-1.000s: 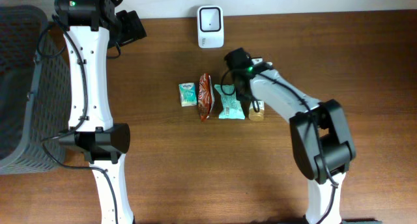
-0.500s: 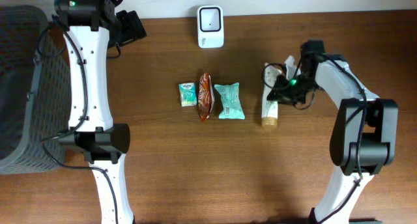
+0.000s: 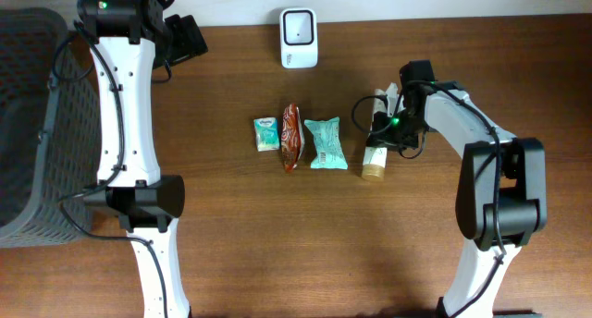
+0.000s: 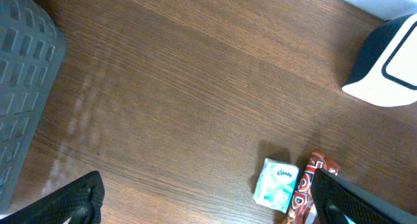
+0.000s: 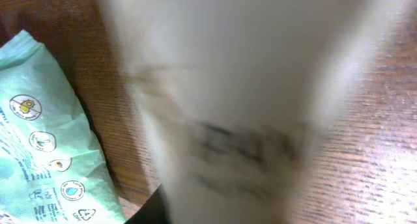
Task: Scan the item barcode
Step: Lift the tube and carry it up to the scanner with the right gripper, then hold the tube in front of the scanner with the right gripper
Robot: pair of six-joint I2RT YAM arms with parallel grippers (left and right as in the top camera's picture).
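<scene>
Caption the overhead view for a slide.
Right gripper at a white tube, beside three packets; scanner behind.

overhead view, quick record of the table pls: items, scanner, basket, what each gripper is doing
scanner: white barcode scanner, at the far table edge
item row, from the basket side: Kleenex pack, red-brown snack packet, teal wipes packet, white tube
basket: grey basket, at the left arm's side
left gripper: open, empty, above bare table
right gripper: at the white tube's upper end; grip unclear
</scene>
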